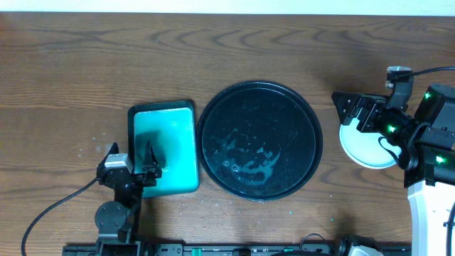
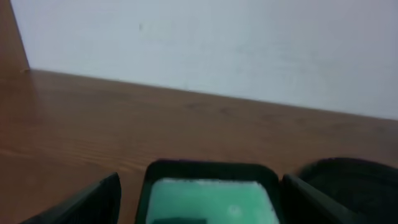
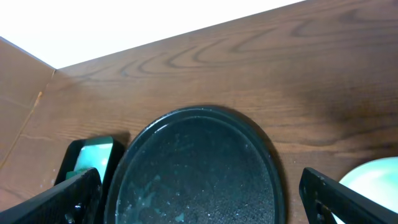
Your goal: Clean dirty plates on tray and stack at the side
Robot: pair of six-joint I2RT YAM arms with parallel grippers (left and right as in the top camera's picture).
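Observation:
The large round black tray (image 1: 259, 140) sits mid-table, wet with pale green-white smears, with no plate on it; it also shows in the right wrist view (image 3: 193, 162). A pale round plate (image 1: 364, 146) lies right of the tray, partly under my right arm; how many are stacked I cannot tell. Its mint rim shows in the right wrist view (image 3: 373, 175). My right gripper (image 1: 345, 112) is open and empty, above the plate's left edge, facing the tray (image 3: 200, 180). My left gripper (image 1: 131, 156) is open and empty at the teal tray's near left corner (image 2: 200, 186).
A teal rectangular tray (image 1: 165, 149) with a dark rim lies just left of the black tray, and shows between the left fingers (image 2: 208, 196). The right arm's white link is at the front right. A cable runs front left.

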